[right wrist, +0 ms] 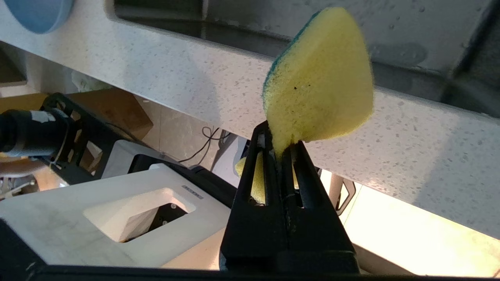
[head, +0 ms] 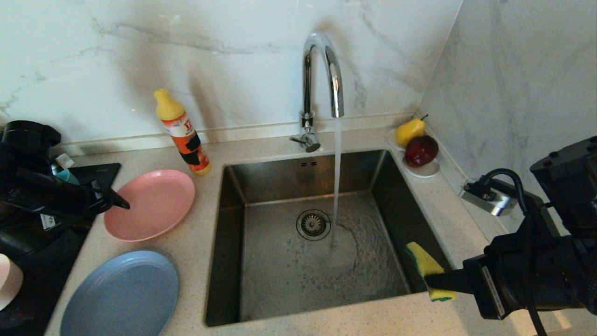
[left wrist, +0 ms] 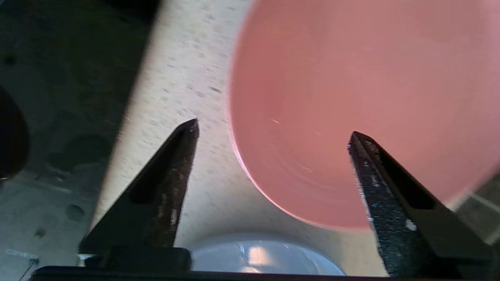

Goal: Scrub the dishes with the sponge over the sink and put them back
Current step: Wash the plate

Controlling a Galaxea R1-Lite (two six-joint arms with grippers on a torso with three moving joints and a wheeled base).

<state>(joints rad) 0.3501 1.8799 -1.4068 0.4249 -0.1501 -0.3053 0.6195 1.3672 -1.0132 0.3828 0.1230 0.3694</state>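
Head view: left end effector (head: pixel 122 203) spread wide, empty, at pink plate (head: pixel 150 204) on table (head: pixel 196 242); blue plate (head: pixel 122 294) beside. Right end effector (head: pixel 431 281) clamps sponge (head: pixel 428 267) at sink (head: pixel 298 261) edge. Tap (head: pixel 322 74) running; bottle (head: pixel 183 132), fruit (head: pixel 417 142) behind.

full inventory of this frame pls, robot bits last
sink: 1, steel, centre, water running into it
tap: 1, chrome, behind sink
pink plate: 1, salmon, counter left of sink
blue plate: 1, grey-blue, nearer than pink plate
bottle: 1, yellow-orange, by wall
saucer: 1, white, right corner, holds pear and red fruit
sponge: 1, yellow-green, sink's right edge
left gripper: fingers open at pink plate's rim
right gripper: shut on sponge
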